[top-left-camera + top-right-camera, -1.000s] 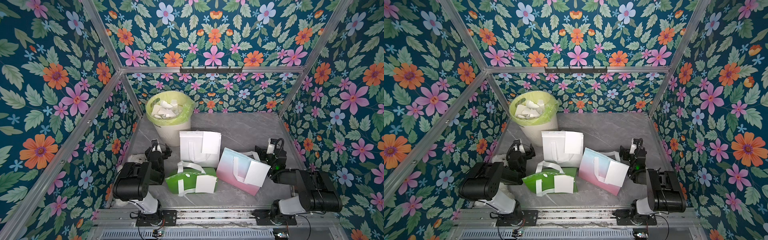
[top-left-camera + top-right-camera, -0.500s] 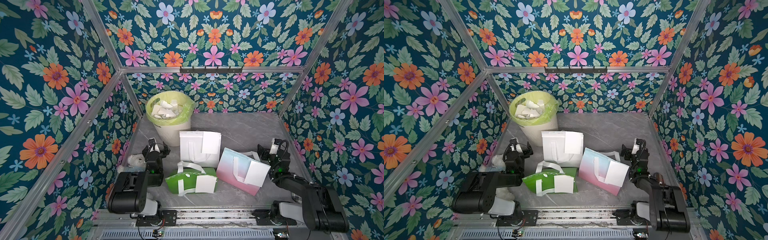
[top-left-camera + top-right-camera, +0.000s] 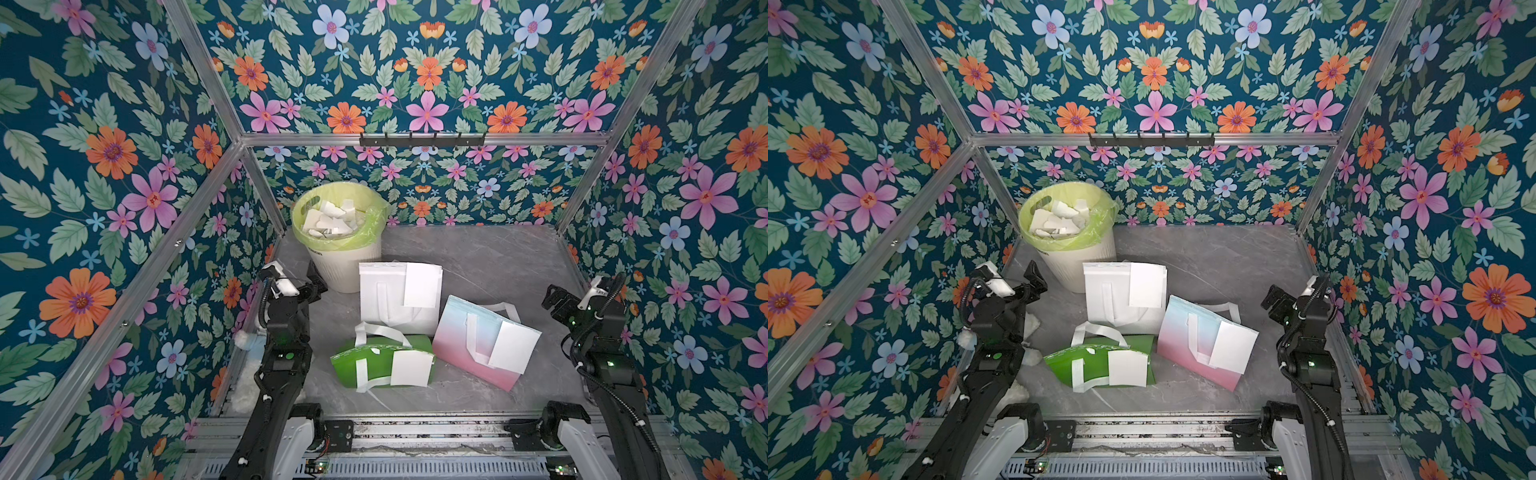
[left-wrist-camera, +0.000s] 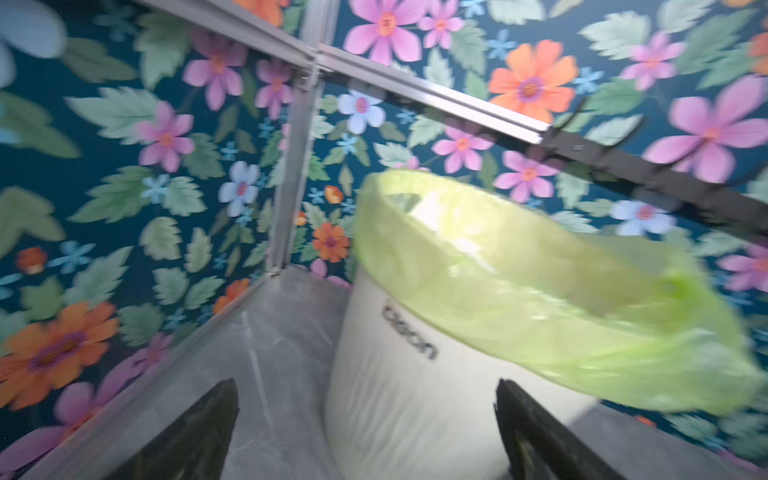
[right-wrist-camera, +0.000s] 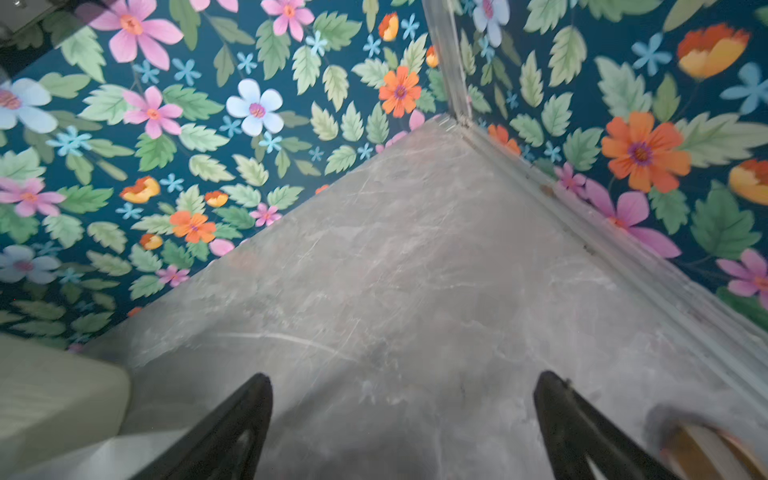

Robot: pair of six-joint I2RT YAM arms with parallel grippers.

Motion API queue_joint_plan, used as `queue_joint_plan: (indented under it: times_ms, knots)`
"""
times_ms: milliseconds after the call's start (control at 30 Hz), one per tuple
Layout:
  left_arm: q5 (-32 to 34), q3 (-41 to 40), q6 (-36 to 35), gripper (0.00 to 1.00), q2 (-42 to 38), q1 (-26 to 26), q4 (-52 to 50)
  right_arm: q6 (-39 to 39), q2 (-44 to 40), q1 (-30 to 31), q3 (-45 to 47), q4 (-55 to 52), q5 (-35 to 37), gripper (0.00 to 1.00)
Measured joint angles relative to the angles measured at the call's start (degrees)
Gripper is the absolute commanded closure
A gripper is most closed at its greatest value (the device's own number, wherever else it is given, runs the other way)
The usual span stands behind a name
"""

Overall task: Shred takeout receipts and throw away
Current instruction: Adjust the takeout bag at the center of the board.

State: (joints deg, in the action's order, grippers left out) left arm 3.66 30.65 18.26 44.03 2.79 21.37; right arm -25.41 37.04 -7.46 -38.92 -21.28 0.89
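At the near edge of the table [image 3: 478,257] both arms get cut off by the frame. There's some white fluffy stuff [image 3: 245,340] beside the left arm that I honestly can't identify.

Closest in, a green bag [image 3: 345,363] lies flat with the first receipt [image 3: 411,369] on its face. Just right of it and a bit further back, a pink-and-blue bag [image 3: 453,336] carries the second receipt [image 3: 513,347]. Behind those, a white bag [image 3: 378,291] has the third receipt [image 3: 422,284] over one upper corner. All three bags lie flat, so you can't see what's inside them.

The left gripper [image 4: 365,382] hangs just beside the white bin [image 3: 345,270], jaws spread wide with nothing between them, though that wrist view is pretty blurry. The right gripper [image 5: 405,376] is also spread wide and empty, over bare table by the right wall and well apart from the bags.

The bin stands in the far left corner. It has a yellow-green liner [image 3: 374,212] and holds a heap of white paper scraps [image 3: 328,220].
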Motion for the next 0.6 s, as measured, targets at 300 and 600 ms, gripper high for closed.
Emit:
queue_joint_plan:
  times_ms: [300,600]
  knots:
    - [-18.53,19.26,-6.05,0.13,8.09,15.56,-12.61,-4.39,-3.02,-0.15,-9.99,-16.74,-6.91,0.01]
    - [-17.22,45.20,-26.56,0.15,31.82,41.77,-30.58,-2.86,-4.79,-0.15,-15.54,-23.69,-15.76,0.01]
